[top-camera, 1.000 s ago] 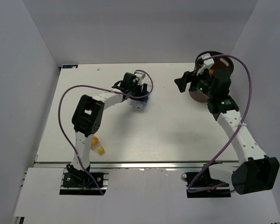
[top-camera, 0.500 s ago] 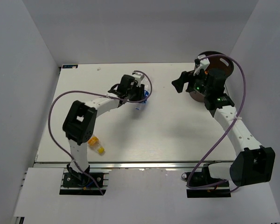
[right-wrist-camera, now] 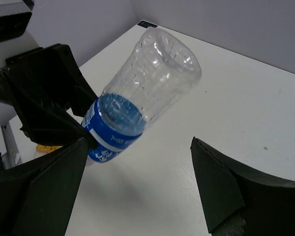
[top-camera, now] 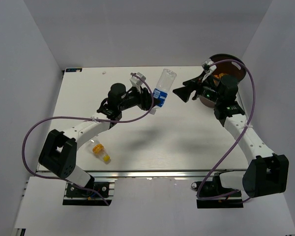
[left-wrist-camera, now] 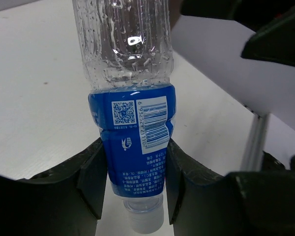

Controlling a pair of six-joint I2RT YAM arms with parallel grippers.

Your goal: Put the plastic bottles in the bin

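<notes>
Nearest, a small bottle [top-camera: 105, 157], yellow and orange, lies on the table [top-camera: 187, 142] toward its near-left corner, well apart from both grippers. Farther in, the left gripper [top-camera: 150, 101] is clamped on the blue-labelled end of the clear bottle [top-camera: 163, 87]. It holds the bottle off the table, cap toward its own wrist, long axis tilted so the base points far-right. Just beyond that base the right gripper [top-camera: 183, 92] faces it, jaws spread wide with nothing between them. The bin [top-camera: 232, 65] stands far right, behind the right gripper, which I judge the nearer carrier.
</notes>
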